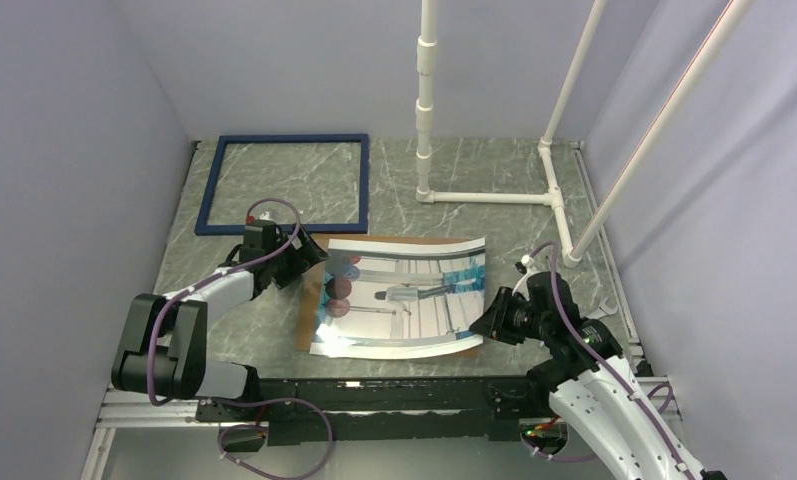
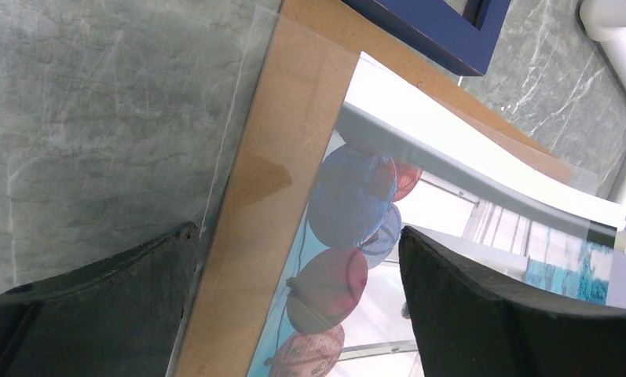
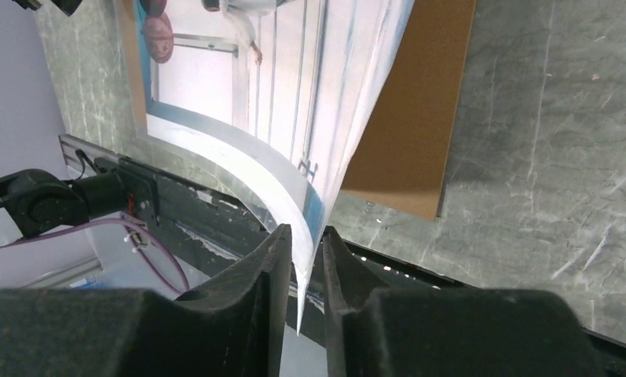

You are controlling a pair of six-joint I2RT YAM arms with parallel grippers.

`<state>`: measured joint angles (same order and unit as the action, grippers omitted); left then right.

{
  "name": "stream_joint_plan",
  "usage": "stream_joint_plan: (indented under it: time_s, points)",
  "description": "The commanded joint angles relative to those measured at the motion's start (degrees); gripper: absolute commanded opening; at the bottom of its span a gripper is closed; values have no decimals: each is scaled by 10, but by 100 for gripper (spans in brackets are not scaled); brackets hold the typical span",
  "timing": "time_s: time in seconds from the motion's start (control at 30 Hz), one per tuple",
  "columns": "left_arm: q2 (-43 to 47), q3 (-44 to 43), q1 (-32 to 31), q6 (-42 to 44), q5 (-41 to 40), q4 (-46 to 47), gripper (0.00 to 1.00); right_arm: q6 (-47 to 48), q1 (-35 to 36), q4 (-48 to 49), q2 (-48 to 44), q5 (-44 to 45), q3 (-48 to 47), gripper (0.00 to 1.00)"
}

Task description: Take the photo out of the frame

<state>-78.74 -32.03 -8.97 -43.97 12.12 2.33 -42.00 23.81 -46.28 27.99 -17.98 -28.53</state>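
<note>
The photo (image 1: 414, 295) lies picture-up on its brown hardboard back (image 1: 404, 239) in the middle of the table, out of the frame. Its right side curls up off the board. My right gripper (image 1: 484, 320) is closing on the photo's near right corner (image 3: 278, 94), with the jaws (image 3: 307, 236) around the paper above the board (image 3: 411, 118). My left gripper (image 1: 309, 262) is open (image 2: 298, 236) and straddles the left edge of the board (image 2: 270, 173) and the photo's balls (image 2: 356, 204). The navy frame (image 1: 274, 226) lies flat at the back left with only table showing inside it; a corner of it (image 2: 435, 31) shows in the left wrist view.
A clear sheet (image 2: 239, 94) lies over the board's left edge and reaches onto the marble table. A white pipe stand (image 1: 426, 100) rises at the back, with pipes on the table (image 1: 489, 198) at the right. A black rail (image 1: 374, 395) runs along the near edge.
</note>
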Motion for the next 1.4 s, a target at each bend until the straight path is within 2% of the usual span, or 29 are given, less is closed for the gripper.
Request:
stream_joint_plan:
  time_s: [0.0,0.3,0.67,0.73,1.13,1.37]
  points:
    - [-5,-18,-3,13,9,1,99,-6,0,9,-10,7,-7,24]
    - [-7,-20,-4,16,9,-1,99,-47,0,17,-32,34,0,22]
    - [-20,-20,-4,20,15,4,99,-55,0,-9,-54,58,-8,1]
    - [-22,-20,-5,20,20,9,99,-41,0,-23,-52,72,-19,0]
    - [-15,-33,-16,31,10,-3,99,45,0,-103,-6,149,-161,0]
    - [-5,-39,-18,37,0,-22,99,110,0,-137,37,178,-305,0]
